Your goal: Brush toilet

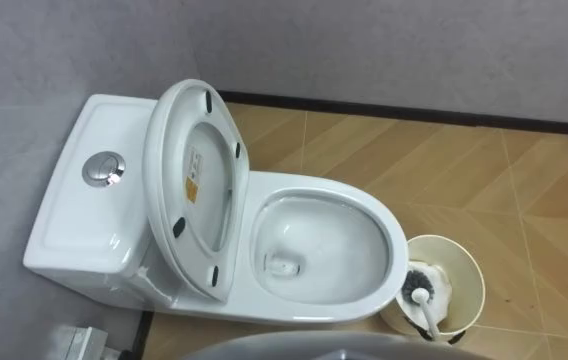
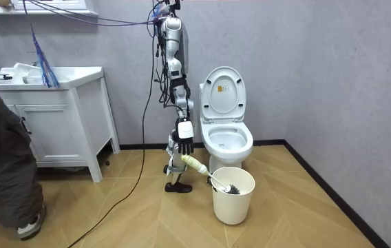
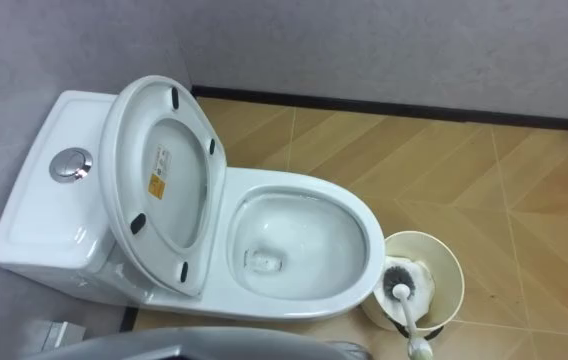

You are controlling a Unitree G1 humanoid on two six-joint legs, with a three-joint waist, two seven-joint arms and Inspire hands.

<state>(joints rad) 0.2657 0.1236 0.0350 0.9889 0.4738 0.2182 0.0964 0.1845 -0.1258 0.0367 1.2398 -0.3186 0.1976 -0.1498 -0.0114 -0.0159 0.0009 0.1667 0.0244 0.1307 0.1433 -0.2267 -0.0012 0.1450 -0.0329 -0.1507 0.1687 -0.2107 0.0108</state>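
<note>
A white toilet stands against the grey wall with its seat and lid raised and the bowl open. To the bowl's right a cream bucket holds the toilet brush, bristles down inside and handle slanting towards me. In the room view I stand upright just left of the toilet. My right hand hangs low with its fingers curled on the top of the brush handle, and the brush head rests in the bucket.
A round flush button sits on the tank. A white vanity with a sink stands at the room view's left, and a person in dark clothes is beside it. The floor is wood-patterned.
</note>
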